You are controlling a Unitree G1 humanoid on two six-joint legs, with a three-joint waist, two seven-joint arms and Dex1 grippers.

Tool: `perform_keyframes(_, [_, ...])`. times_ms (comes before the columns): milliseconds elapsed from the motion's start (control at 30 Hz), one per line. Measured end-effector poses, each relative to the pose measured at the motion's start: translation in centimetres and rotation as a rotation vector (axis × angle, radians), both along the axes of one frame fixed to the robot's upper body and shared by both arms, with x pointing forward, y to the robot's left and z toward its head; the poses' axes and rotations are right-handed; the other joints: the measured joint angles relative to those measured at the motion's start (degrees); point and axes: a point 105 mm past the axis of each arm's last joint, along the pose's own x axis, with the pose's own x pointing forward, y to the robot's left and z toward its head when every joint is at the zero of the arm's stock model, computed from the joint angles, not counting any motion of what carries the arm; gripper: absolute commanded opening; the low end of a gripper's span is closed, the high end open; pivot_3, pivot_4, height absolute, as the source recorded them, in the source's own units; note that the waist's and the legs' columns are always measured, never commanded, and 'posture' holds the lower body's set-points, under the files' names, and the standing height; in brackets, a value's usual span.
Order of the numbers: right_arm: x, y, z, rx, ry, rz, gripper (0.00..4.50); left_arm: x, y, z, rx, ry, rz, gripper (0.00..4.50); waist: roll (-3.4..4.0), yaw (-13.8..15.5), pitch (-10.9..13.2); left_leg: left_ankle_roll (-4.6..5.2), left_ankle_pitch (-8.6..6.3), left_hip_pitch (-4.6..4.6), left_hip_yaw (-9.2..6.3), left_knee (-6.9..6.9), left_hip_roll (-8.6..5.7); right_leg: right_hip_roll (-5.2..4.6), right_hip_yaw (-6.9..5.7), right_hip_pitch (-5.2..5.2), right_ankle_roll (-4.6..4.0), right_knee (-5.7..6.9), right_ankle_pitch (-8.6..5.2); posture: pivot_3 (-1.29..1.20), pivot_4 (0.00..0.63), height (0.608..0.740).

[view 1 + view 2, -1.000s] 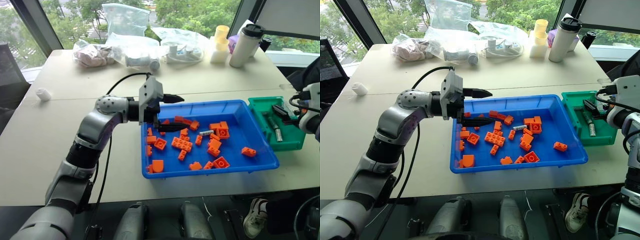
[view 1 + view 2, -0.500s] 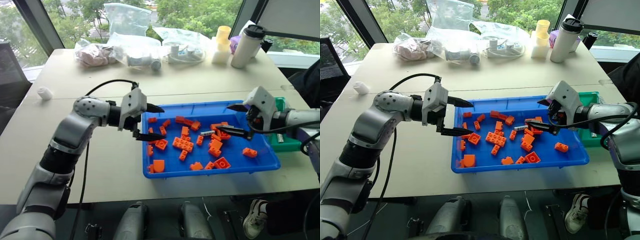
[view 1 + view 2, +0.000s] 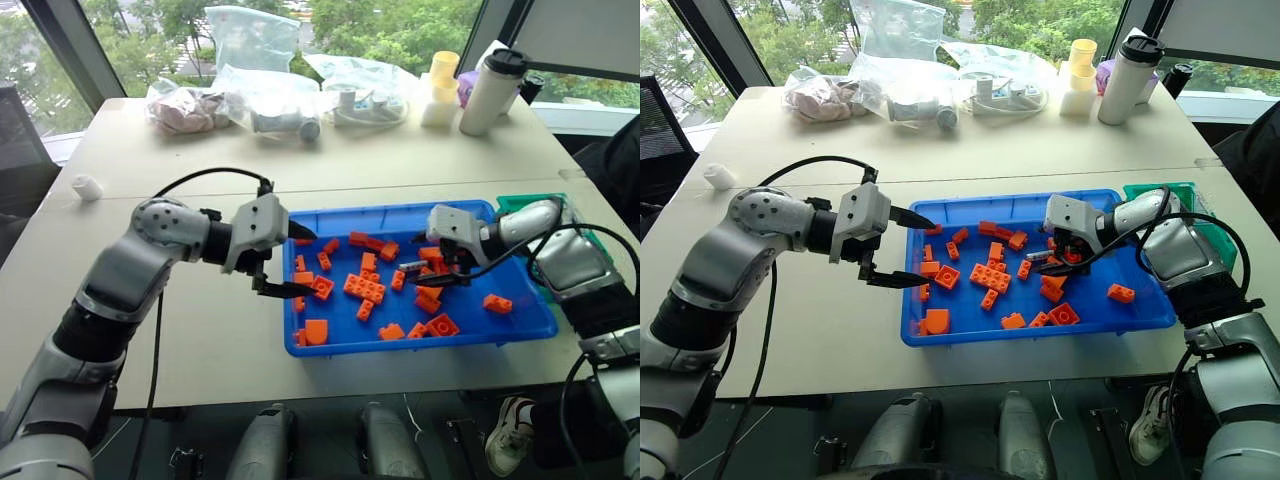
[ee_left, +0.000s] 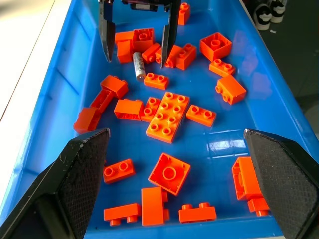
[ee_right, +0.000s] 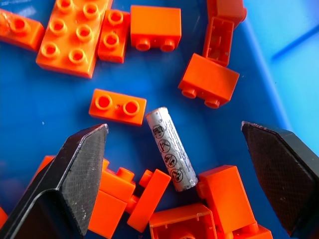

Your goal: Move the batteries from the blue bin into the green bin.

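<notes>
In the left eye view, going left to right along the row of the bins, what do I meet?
Left gripper → battery → right gripper → green bin; the first three are over or in the blue bin.

The tray [image 3: 520, 325] sits on the table [image 3: 120, 300], right of centre, with the bin [image 3: 520, 203] beside its right end. One battery [image 5: 171, 149] lies in the tray among bricks [image 3: 364, 288] (right half). Bags [image 3: 250, 95] and bottle [image 3: 490, 90] stand behind.
</notes>
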Motion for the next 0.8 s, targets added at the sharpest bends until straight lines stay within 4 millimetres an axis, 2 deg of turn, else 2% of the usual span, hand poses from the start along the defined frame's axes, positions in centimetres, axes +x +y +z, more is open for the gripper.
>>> perform_keyframes(33, [0.1, 0.0, -0.3, -0.014, 0.007, 0.009, 4.41, -0.1, 0.0, -0.1, 0.000, 0.004, 0.002, 4.50, 0.00, -0.01, 0.00, 0.00, 0.00, 0.00, 0.00, 0.00, 0.00, 0.00, 0.00, -0.01, 0.00, 0.01, 0.00, 0.00, 0.150, 0.740])
perform_keyframes(67, [0.2, -0.1, -0.6, -0.046, 0.016, 0.023, 3.88, -0.1, 0.0, -0.2, 0.000, 0.006, 0.005, 4.50, 0.00, -0.02, 0.00, 0.00, 0.00, 0.00, 0.00, 0.00, 0.00, 0.01, 0.00, -0.02, 0.00, 0.02, 0.00, 0.00, 0.150, 0.740])
perform_keyframes(133, [0.3, -0.4, -0.7, -0.088, 0.011, 0.049, 3.12, -0.2, 0.0, -0.2, 0.003, 0.004, 0.008, 4.50, 0.00, -0.01, 0.00, 0.00, 0.00, 0.00, 0.00, 0.00, 0.00, 0.00, 0.00, -0.02, 0.00, 0.01, 0.00, 0.00, 0.150, 0.740])
perform_keyframes(300, [0.6, 0.1, -1.0, -0.074, 0.029, 0.075, 0.39, -0.2, 0.2, -0.3, 0.002, 0.003, 0.023, 4.50, 0.00, -0.03, 0.00, 0.00, 0.00, 0.00, -0.04, 0.09, 0.00, 0.01, -0.02, 0.04, 0.00, 0.03, 0.00, 0.00, 0.150, 0.740])
perform_keyframes(333, [0.7, 0.3, -1.0, -0.075, 0.026, 0.082, 0.05, -0.1, 0.3, -0.3, 0.001, 0.002, 0.024, 4.50, 0.00, -0.01, 0.00, -0.01, 0.00, 0.00, -0.04, 0.10, 0.00, 0.01, -0.03, 0.04, 0.00, 0.03, 0.00, 0.00, 0.150, 0.740])
perform_keyframes(633, [1.2, 0.2, -0.5, -0.051, -0.002, 0.050, 0.05, -0.1, 0.3, -0.3, 0.001, 0.004, 0.025, 4.50, 0.00, 0.05, 0.00, -0.01, -0.01, -0.01, -0.06, 0.14, 0.00, 0.00, -0.04, 0.05, 0.00, 0.04, 0.00, 0.00, 0.150, 0.740])
perform_keyframes(700, [1.5, -0.1, 0.5, 0.003, -0.025, -0.008, 0.05, 0.0, 0.3, -0.3, -0.010, 0.012, 0.029, 4.50, 0.02, 0.16, 0.01, -0.01, -0.01, -0.02, -0.06, 0.15, -0.01, -0.01, -0.04, 0.04, 0.00, 0.05, 0.00, 0.00, 0.150, 0.740])
perform_keyframes(800, [2.4, -1.5, 4.5, 0.187, -0.124, -0.178, 0.05, 0.7, -0.4, -0.3, -0.102, 0.050, 0.043, 4.50, 0.03, 0.36, 0.02, -0.01, -0.01, -0.07, -0.11, 0.23, -0.02, -0.04, -0.07, 0.05, 0.00, 0.07, 0.00, 0.00, 0.150, 0.740])
